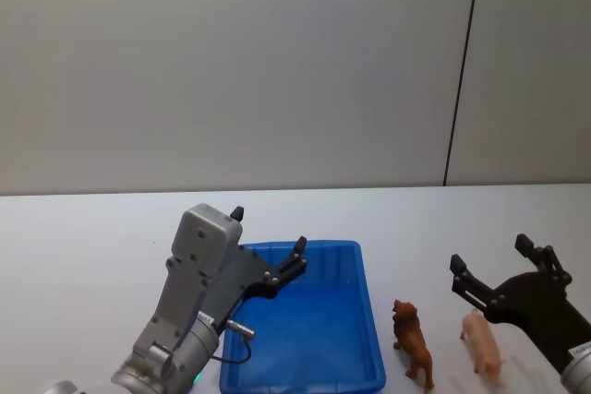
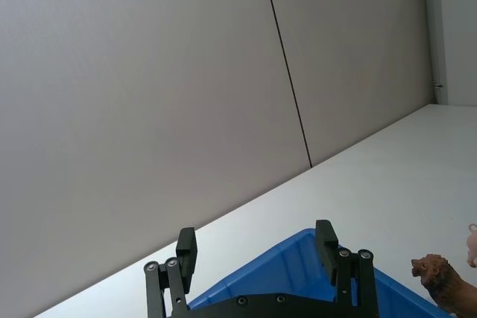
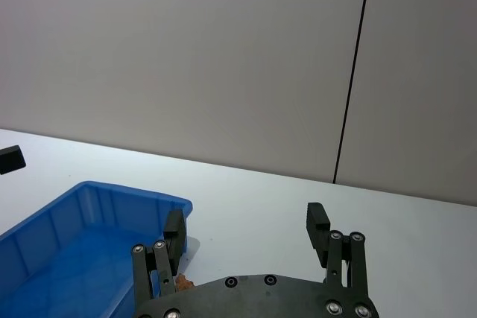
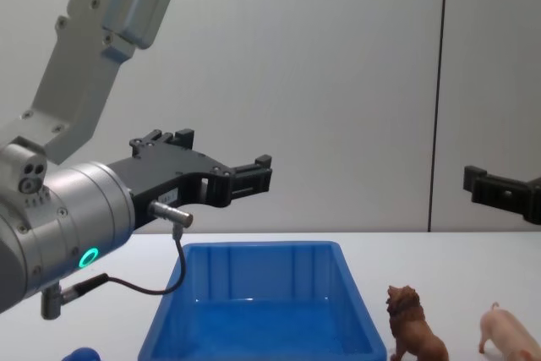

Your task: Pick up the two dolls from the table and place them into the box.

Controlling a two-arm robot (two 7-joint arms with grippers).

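The blue box (image 1: 309, 329) stands empty on the white table (image 1: 83, 237). To its right stand the two dolls: a brown lion (image 1: 413, 343) close to the box wall and a pale pink pig (image 1: 483, 343) beyond it. My left gripper (image 1: 269, 229) hovers open above the box's far left part, nothing between its fingers. My right gripper (image 1: 489, 253) hangs open in the air above and just behind the pig. The chest view shows the lion (image 4: 414, 327) and pig (image 4: 507, 331) beside the box (image 4: 262, 293), with the left gripper (image 4: 224, 158) well above the rim.
A small blue rounded object (image 4: 80, 354) lies at the table's near left, under my left arm. A grey wall stands behind the table. Bare tabletop stretches to the far side and right of the dolls.
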